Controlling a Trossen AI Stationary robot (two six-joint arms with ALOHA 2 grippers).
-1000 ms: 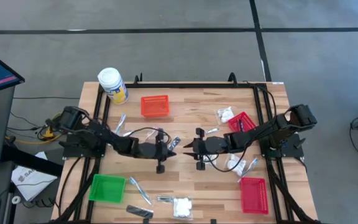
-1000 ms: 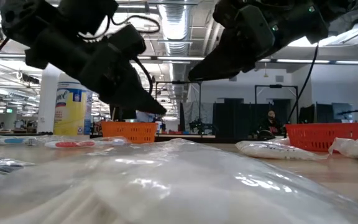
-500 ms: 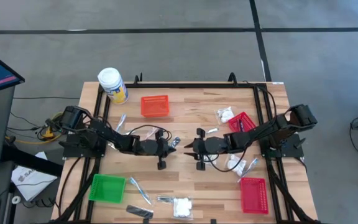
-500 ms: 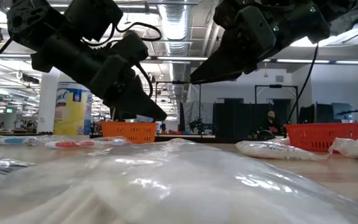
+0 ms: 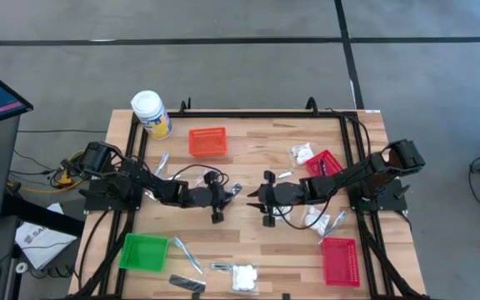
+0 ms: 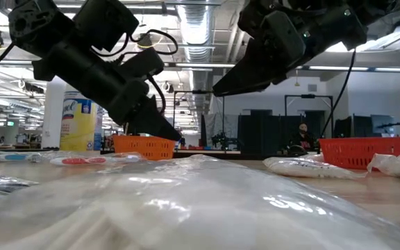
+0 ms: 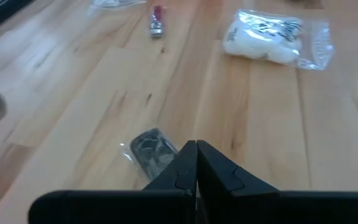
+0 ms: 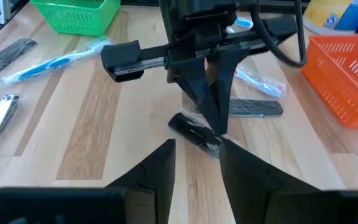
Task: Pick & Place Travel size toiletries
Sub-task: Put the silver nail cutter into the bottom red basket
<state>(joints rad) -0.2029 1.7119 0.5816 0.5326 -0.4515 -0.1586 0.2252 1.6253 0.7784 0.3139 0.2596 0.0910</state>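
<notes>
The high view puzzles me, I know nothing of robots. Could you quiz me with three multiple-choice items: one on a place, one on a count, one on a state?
1. Which basket stands nearest the white-lidded jar?
A. the green basket
B. the orange basket
C. a red basket

2. How many mesh baskets are on the table?
A. two
B. four
C. six

3. How are the fingers of the left end effector?
A. spread wide
B. shut together
C. clamped around the jar

Answers:
1 B: the orange basket sits just beside the jar.
2 B: one orange, one green and two red show from above.
3 B: the left wrist view shows the fingers pressed together, their tips by a dark sachet.
</notes>
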